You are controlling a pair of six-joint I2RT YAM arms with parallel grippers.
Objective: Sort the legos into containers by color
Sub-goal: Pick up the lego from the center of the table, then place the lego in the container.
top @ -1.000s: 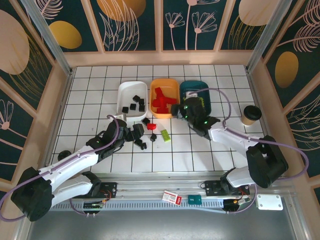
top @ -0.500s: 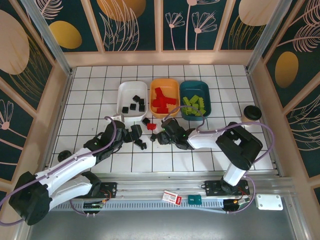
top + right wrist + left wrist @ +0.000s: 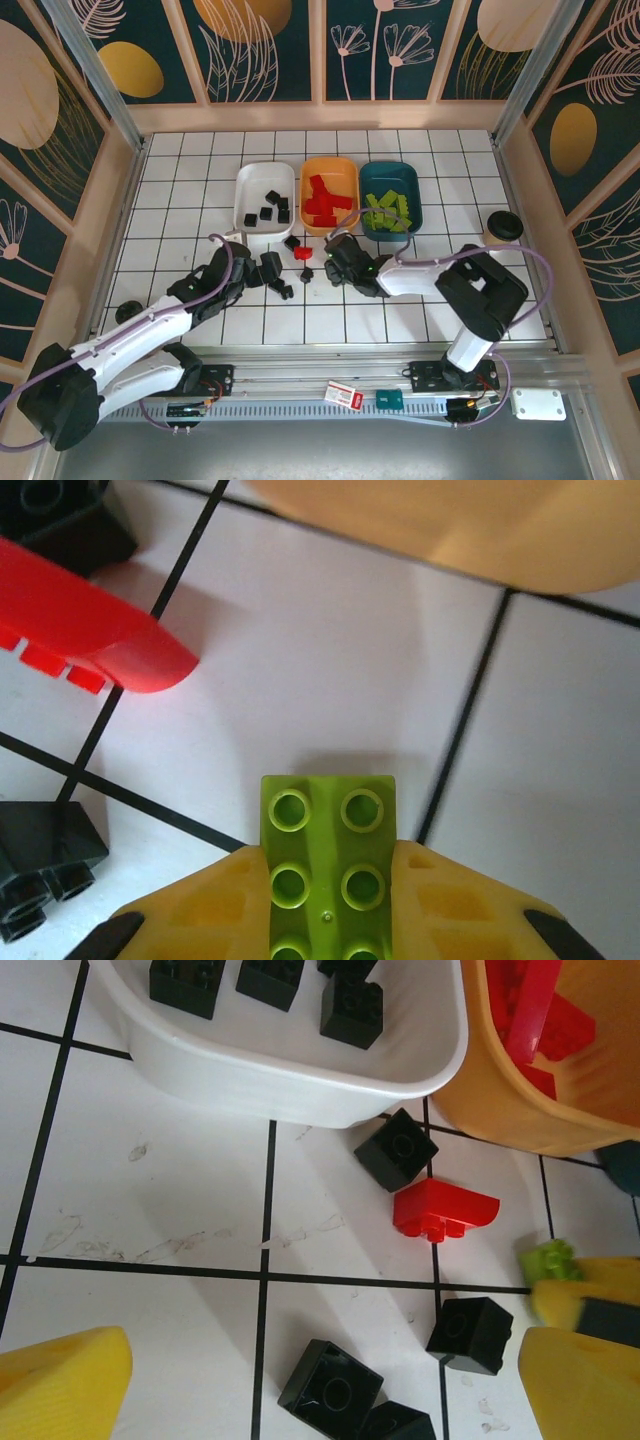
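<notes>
Where they stood half apart a second ago, right gripper (image 3: 328, 868) jaws now clamped on one lime-green lego (image 3: 327, 820), apparently still low over the bench (image 3: 330, 660) near the orange tray (image 3: 304, 200). Pick made, so the teal tray (image 3: 390, 166) is due next. Left gripper (image 3: 270, 268) jaws wide apart.

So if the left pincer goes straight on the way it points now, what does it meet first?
The left pincer would probably hit the black lego cube lying between its fingers; past it, bare tile, then the white tray. Height is unclear.
</notes>
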